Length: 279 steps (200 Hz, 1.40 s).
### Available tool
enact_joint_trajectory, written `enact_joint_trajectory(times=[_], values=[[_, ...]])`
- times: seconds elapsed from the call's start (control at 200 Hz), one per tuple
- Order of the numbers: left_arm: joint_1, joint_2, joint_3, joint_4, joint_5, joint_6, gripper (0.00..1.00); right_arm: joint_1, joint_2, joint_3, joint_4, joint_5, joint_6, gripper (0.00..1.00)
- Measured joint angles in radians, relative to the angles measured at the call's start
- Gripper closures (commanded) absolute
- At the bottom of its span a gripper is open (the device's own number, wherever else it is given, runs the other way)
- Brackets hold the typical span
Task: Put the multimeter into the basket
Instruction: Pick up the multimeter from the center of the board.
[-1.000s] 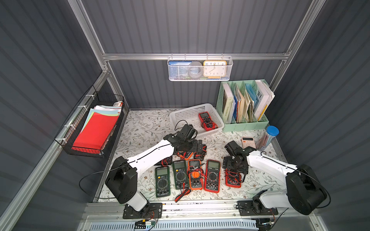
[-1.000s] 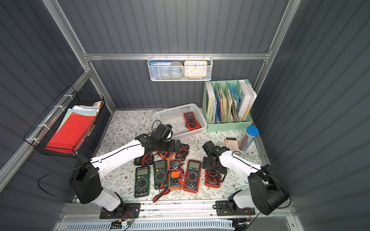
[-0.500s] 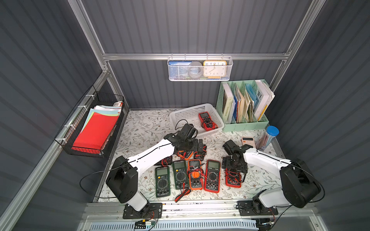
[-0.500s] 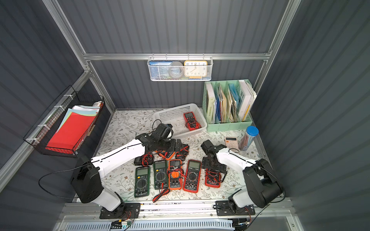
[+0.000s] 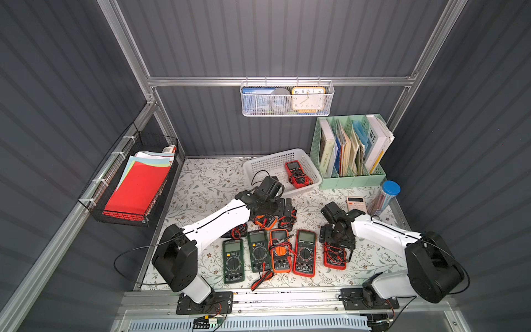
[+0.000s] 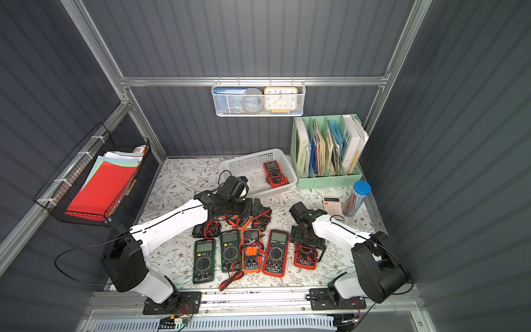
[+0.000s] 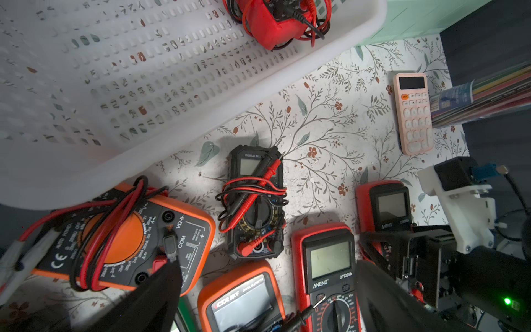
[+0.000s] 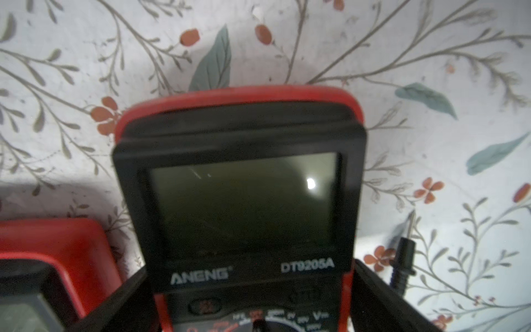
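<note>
The white perforated basket (image 5: 267, 166) (image 6: 244, 168) (image 7: 115, 86) stands at the back of the table and holds a red multimeter (image 5: 296, 172) (image 7: 275, 26). Another red multimeter (image 5: 334, 258) (image 6: 304, 260) (image 8: 244, 201) lies flat at the right end of the front row. My right gripper (image 5: 336, 244) (image 8: 250, 287) is low over it and open, with a finger close along each long side. My left gripper (image 5: 286, 208) (image 7: 267, 301) hovers open above the small meters in front of the basket, holding nothing.
Two green meters (image 5: 232, 258), an orange one (image 5: 280, 253) and a red one (image 5: 304, 253) fill the front row, with loose probe leads (image 5: 263, 278). Small meters (image 5: 265, 222) lie behind. A calculator (image 5: 355, 204), pen jar (image 5: 385, 198) and green file rack (image 5: 350, 178) stand at the right.
My right gripper has stayed low over the red multimeter, its jaws narrowing a little. The left arm has hardly moved.
</note>
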<state>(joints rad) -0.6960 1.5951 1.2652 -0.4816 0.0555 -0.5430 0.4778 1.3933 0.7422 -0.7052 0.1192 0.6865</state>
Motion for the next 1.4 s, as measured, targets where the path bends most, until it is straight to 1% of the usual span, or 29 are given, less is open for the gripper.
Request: enact_joint_trajectory(times=[0.045, 0.31, 0.55, 0.685, 0.8, 1.031, 1.261, 1.396], values=[[0.0, 0.002, 0.003, 0.0, 0.0, 0.0, 0.01, 0.0, -0.02, 0.0, 0.0, 0.001, 0.004, 0.45], [0.0, 0.01, 0.022, -0.003, 0.001, 0.0, 0.01, 0.001, -0.156, 0.04, -0.025, 0.044, 0.004, 0.46], [0.0, 0.024, 0.058, -0.025, -0.004, -0.008, 0.01, 0.001, -0.162, 0.165, -0.049, 0.083, -0.023, 0.46], [0.004, 0.026, 0.091, -0.058, -0.026, -0.007, 0.01, 0.001, -0.139, 0.269, -0.05, 0.088, -0.06, 0.46], [0.039, 0.026, 0.102, -0.069, -0.033, -0.007, 0.01, 0.001, -0.082, 0.389, -0.047, 0.087, -0.095, 0.46], [0.186, 0.025, 0.102, -0.083, -0.032, -0.004, 0.01, 0.001, 0.093, 0.66, -0.021, 0.07, -0.15, 0.47], [0.22, 0.013, 0.114, -0.129, -0.045, 0.033, 0.01, 0.001, 0.33, 0.971, 0.001, 0.057, -0.209, 0.46], [0.256, 0.007, 0.114, -0.138, -0.045, 0.043, 0.01, 0.001, 0.467, 1.132, 0.013, 0.048, -0.237, 0.46]])
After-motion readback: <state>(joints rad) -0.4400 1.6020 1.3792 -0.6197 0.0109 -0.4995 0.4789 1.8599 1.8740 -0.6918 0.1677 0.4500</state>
